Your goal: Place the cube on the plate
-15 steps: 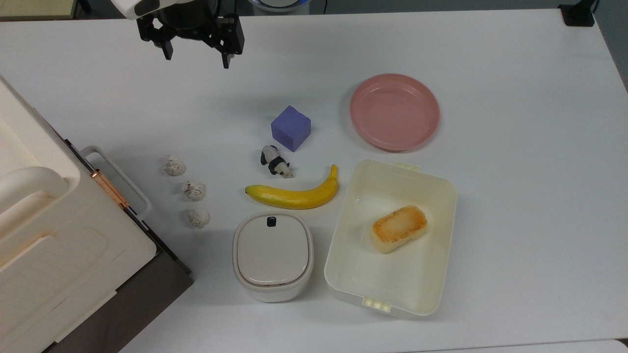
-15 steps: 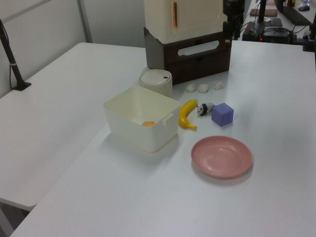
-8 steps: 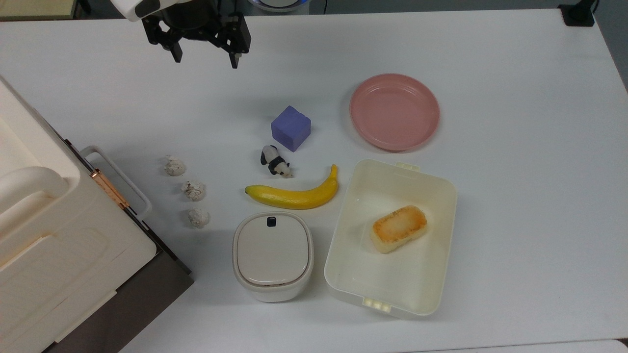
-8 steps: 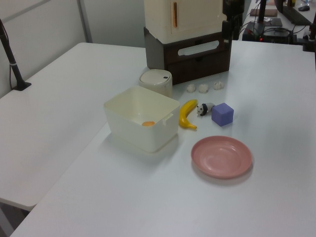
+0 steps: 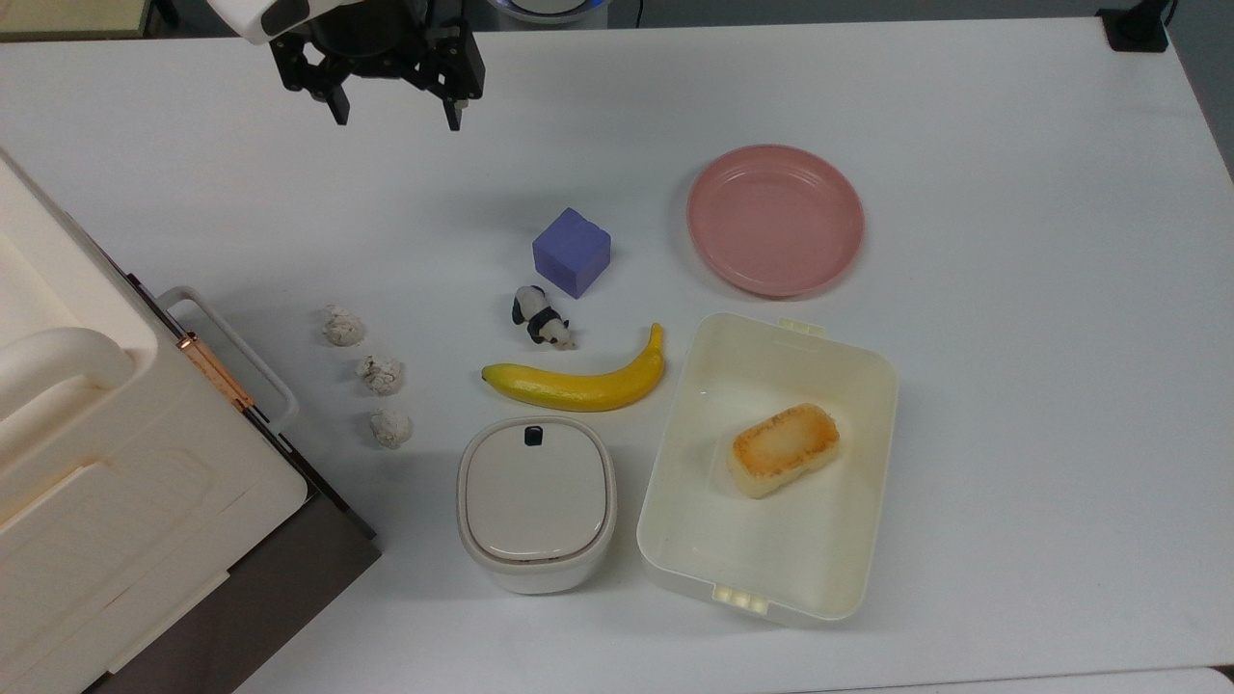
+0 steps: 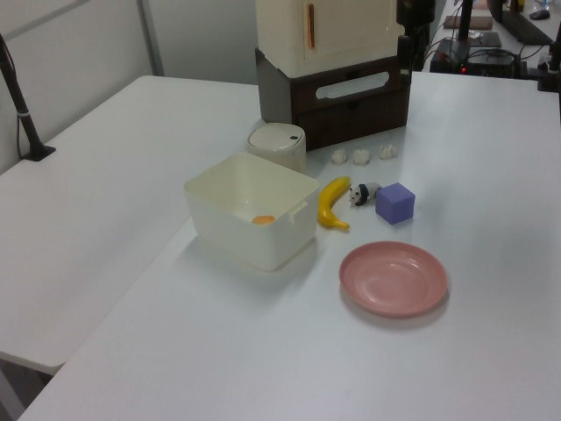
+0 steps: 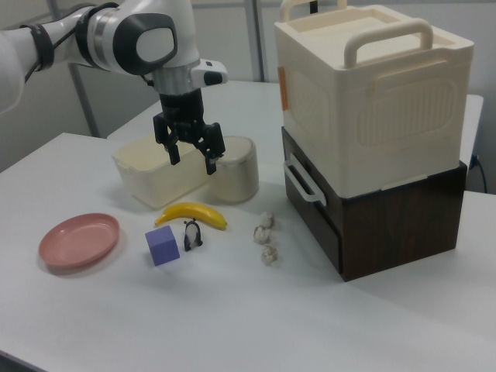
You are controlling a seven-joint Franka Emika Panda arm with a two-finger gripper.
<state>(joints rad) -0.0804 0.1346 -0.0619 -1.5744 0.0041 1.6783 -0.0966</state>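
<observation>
Two fingers spread apart, nothing between them; gripper hangs in the air near the top view's upper left, well apart from the cube. Cube sits on the table, near the plate on the top view's left, not touching. Panda figure is just beside the cube, banana below it.

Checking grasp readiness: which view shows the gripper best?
The right view: the gripper hangs whole, fingers apart, above the table. The top view catches it at the frame's upper edge; the left view gives a dark sliver.
</observation>
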